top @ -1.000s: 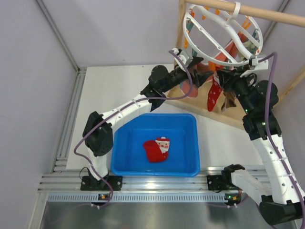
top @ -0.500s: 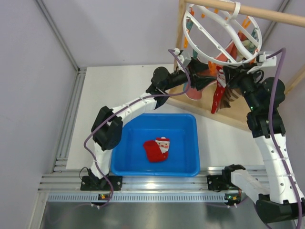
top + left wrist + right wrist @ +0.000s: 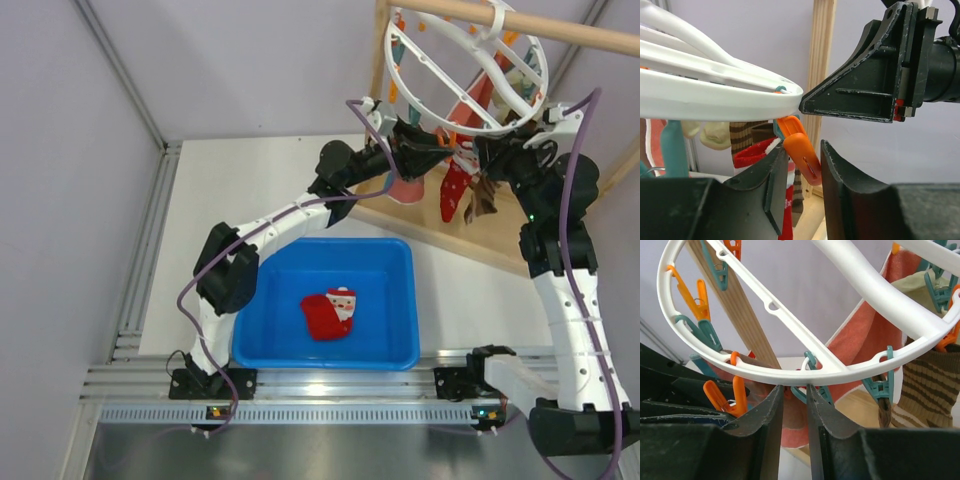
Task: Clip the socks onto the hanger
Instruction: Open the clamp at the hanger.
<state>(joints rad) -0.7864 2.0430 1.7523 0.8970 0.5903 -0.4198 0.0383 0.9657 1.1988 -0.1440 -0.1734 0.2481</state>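
The white ring hanger (image 3: pixel 400 75) hangs from the wooden bar. Under its near rim (image 3: pixel 715 95), my left gripper (image 3: pixel 803 146) is shut on an orange clothespin (image 3: pixel 802 152). Opposite it, my right gripper (image 3: pixel 794 387) sits just below the rim (image 3: pixel 790 372), jaws narrow, around a teal clothespin, and a red sock (image 3: pixel 453 195) dangles below; its white cuff (image 3: pixel 752 154) shows behind my left finger. Another red Santa sock (image 3: pixel 330 315) lies in the blue bin (image 3: pixel 250 310). A brown striped sock (image 3: pixel 925 385) hangs clipped.
A salmon-pink sock (image 3: pixel 865 335) hangs behind the rim. The wooden frame stand (image 3: pixel 560 30) carries the hanger, and its post (image 3: pixel 822 60) rises close behind both grippers. Teal and orange pins (image 3: pixel 695 300) line the ring. Grey walls stand at the left and back.
My left gripper has reached in under the rim and its jaws have narrowed onto the orange clothespin. The right arm has shifted slightly sideways.
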